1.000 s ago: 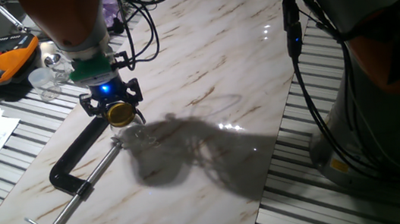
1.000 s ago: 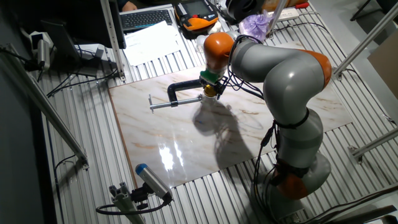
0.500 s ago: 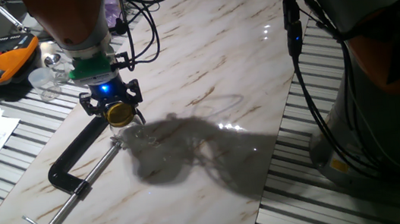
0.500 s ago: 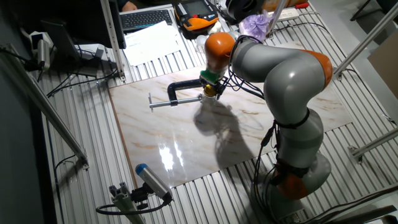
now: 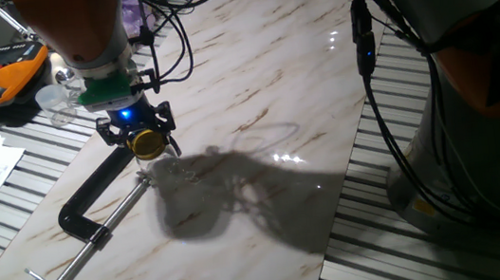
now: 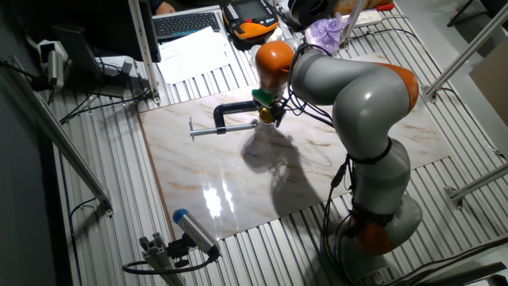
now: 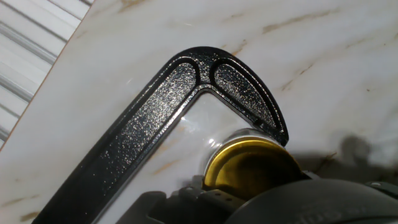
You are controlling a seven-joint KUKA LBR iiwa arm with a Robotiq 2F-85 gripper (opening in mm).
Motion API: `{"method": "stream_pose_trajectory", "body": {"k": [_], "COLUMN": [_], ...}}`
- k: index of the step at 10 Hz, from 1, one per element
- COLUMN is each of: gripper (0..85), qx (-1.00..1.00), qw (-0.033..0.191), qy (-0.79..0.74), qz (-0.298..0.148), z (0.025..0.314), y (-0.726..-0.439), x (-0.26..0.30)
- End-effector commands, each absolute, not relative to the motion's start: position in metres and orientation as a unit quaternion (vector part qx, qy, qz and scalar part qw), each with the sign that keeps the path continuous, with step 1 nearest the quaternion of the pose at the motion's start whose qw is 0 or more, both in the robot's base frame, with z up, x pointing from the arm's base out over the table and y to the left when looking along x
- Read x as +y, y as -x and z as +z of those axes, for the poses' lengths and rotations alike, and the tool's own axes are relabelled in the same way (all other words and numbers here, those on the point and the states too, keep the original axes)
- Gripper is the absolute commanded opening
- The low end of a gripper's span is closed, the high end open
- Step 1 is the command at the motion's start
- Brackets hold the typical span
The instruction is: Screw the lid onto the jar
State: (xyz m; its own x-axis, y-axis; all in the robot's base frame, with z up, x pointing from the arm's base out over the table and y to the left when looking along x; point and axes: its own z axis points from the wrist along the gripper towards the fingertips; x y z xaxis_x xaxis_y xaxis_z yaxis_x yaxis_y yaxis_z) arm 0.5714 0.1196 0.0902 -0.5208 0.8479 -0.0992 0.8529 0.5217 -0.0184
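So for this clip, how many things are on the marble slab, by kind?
Gold lid, in the gripper: 1
Clear glass jar: 1
Black C-clamp: 1
Total: 3

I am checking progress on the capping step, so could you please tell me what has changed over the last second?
The gripper, shut on the lid, shifted slightly left in one fixed view. The grip did not change. The jar and black clamp also shifted slightly left on the marble table.
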Motion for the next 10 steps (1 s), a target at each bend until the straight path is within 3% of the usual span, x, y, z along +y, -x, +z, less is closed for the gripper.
{"method": "stream_pose_trajectory", "body": {"k": [1,3,4,10], "gripper": [68.0,68.0,85.0,85.0], "qx": [0.870,0.868,0.866,0.870], "qw": [0.039,0.039,0.038,0.035], "qy": [-0.490,-0.494,-0.498,-0.492], "qz": [-0.030,-0.027,-0.025,-0.015], "z": [0.0915,0.0915,0.0916,0.0943], "y": [-0.5723,-0.5727,-0.5726,-0.5724], "x": [0.1201,0.1203,0.1203,0.1184]}}
